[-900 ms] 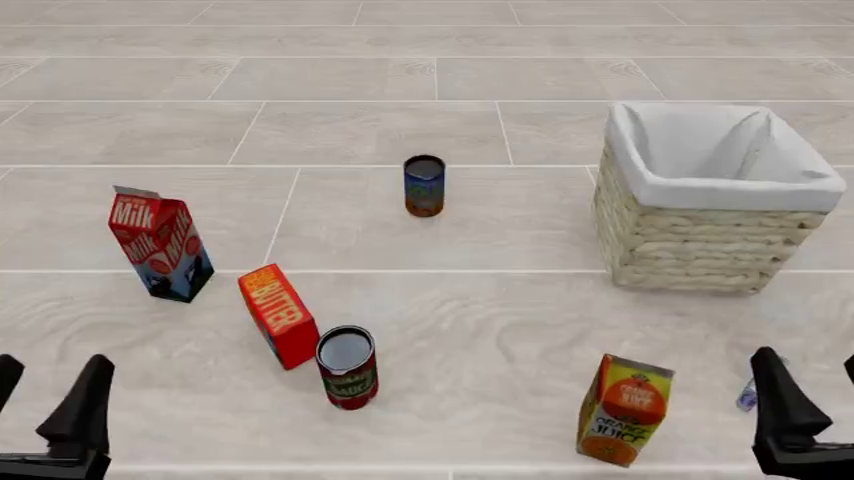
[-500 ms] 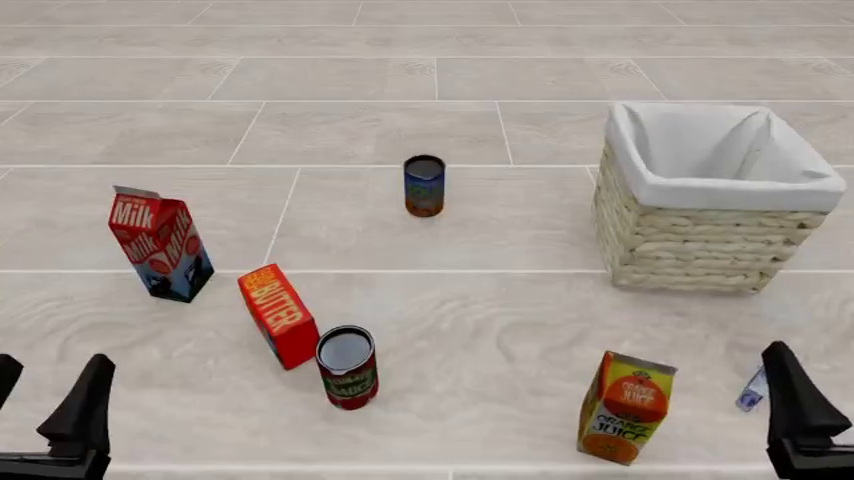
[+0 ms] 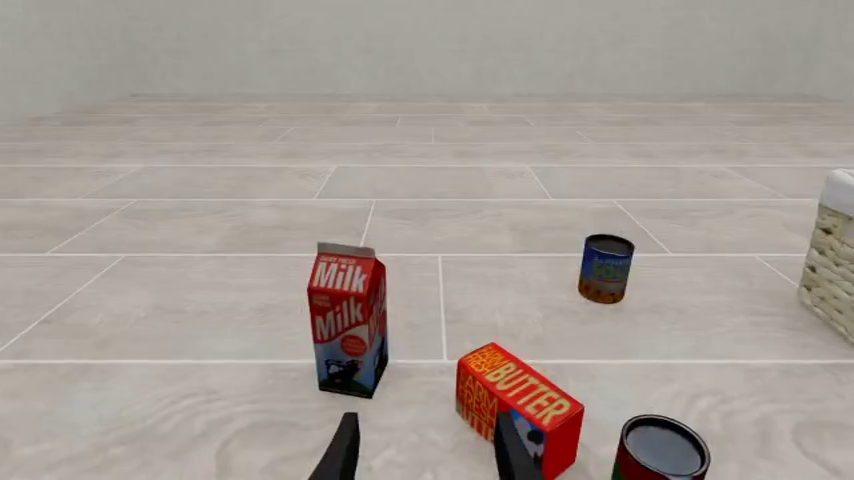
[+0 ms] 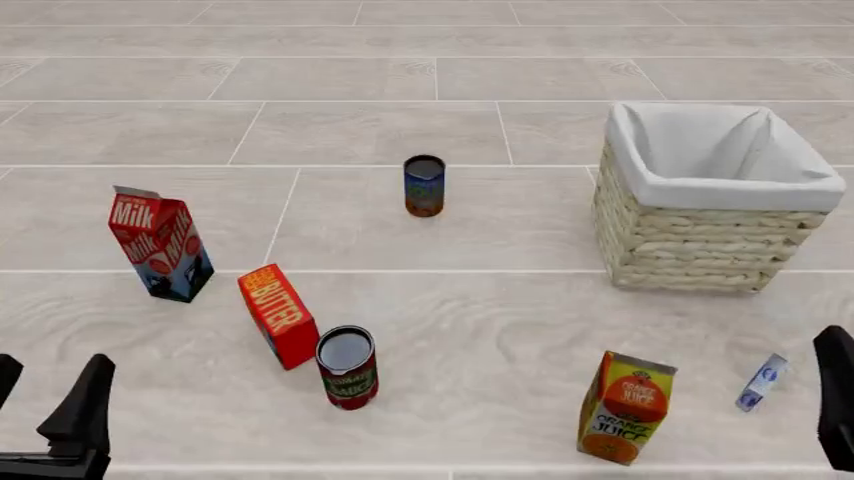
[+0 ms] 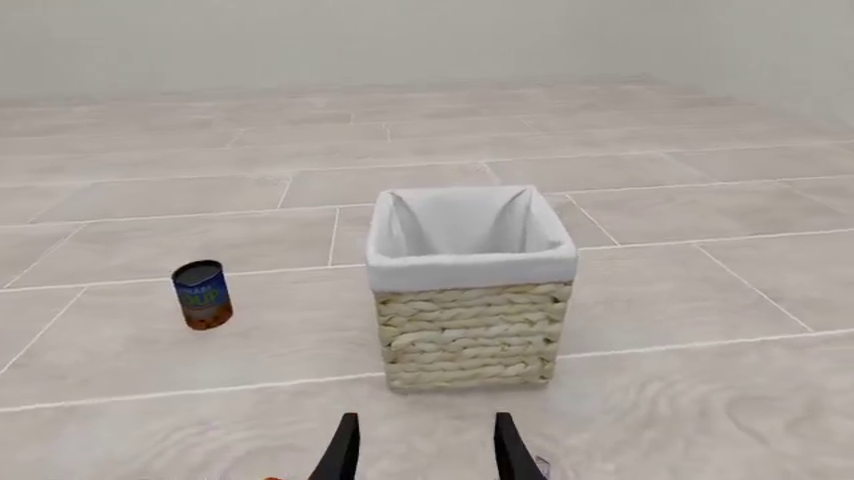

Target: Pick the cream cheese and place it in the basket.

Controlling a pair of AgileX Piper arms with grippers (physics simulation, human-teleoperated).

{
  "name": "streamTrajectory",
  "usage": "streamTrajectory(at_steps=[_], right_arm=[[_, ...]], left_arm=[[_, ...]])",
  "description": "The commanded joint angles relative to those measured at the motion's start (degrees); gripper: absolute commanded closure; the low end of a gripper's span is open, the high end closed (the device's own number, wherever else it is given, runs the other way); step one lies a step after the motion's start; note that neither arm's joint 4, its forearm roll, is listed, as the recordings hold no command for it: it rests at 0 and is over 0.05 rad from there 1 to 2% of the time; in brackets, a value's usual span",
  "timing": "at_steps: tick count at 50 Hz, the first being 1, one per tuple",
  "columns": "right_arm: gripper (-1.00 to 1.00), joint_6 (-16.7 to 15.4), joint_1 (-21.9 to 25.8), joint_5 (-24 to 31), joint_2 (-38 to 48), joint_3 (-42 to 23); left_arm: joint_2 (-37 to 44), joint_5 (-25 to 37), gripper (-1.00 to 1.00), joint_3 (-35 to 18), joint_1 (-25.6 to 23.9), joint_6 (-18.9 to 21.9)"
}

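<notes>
cream cheese (image 4: 762, 383) just left of right pincer (image 5: 420, 447) up front, barely visible wrist-side, both pincers spread, left pincer (image 3: 420, 447) too

A floor (image 4: 400, 60) of large pale grey-beige tiles with a faint wood-like grain is seen, crossed by thin light grout lines, evenly lit, and closed off behind by a plain pale wall (image 3: 427, 45).

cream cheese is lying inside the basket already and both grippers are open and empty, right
Not quite. The cream cheese is not in the basket; the front view shows it on the floor, nearer the arms, beside the orange juice carton. The left gripper and right gripper are indeed open and empty.
</notes>
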Motion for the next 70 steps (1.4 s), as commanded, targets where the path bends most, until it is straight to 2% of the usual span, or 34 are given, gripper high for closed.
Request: streamTrajectory(at_steps=[1,3,4,6,9,18,22,30,31,32,33,36,48,55,61,70], right_arm=[[-1.00,-0.61,-4.07,3.84,0.90,-0.91],[-1.00,-1.27,-4.95,3.64,1.96,-0.31],[-1.00,0.01,-5.42,2.97,2.85,0.31],[-1.00,0.41,-5.55,2.16,4.23,0.67],[-1.00,-1.12,-6.56,0.86,6.33,0.32],[-1.00,1.37,-6.66,-1.85,8.01,3.23],[-1.00,3.47,-6.54,-4.17,10.17,5.27],[-1.00,3.86,-7.94,-8.54,13.18,8.71],[-1.00,2.51,-9.21,-9.15,13.34,9.15],[-1.00,2.84,-10.65,-9.28,13.86,9.30],[-1.00,4.79,-10.06,-8.83,12.69,9.60],[-1.00,3.28,-9.82,-10.44,14.06,10.61],[-1.00,2.66,-11.45,-14.89,16.99,13.93],[-1.00,0.95,-12.77,-22.12,23.60,15.84],[-1.00,-0.69,-13.39,-25.22,27.46,15.83],[-1.00,-0.35,-13.48,-35.19,39.02,15.85]], left_arm=[[0.00,0.00,-1.00,0.00,0.00,0.00],[0.00,0.00,-1.00,0.00,0.00,0.00],[0.00,0.00,-1.00,0.00,0.00,0.00],[0.00,0.00,-1.00,0.00,0.00,0.00],[0.00,0.00,-1.00,0.00,0.00,0.00],[0.00,0.00,-1.00,0.00,0.00,0.00],[0.00,0.00,-1.00,0.00,0.00,0.00],[0.00,0.00,-1.00,0.00,0.00,0.00],[0.00,0.00,-1.00,0.00,0.00,0.00],[0.00,0.00,-1.00,0.00,0.00,0.00],[0.00,0.00,-1.00,0.00,0.00,0.00],[0.00,0.00,-1.00,0.00,0.00,0.00],[0.00,0.00,-1.00,0.00,0.00,0.00],[0.00,0.00,-1.00,0.00,0.00,0.00],[0.00,0.00,-1.00,0.00,0.00,0.00],[0.00,0.00,-1.00,0.00,0.00,0.00]])
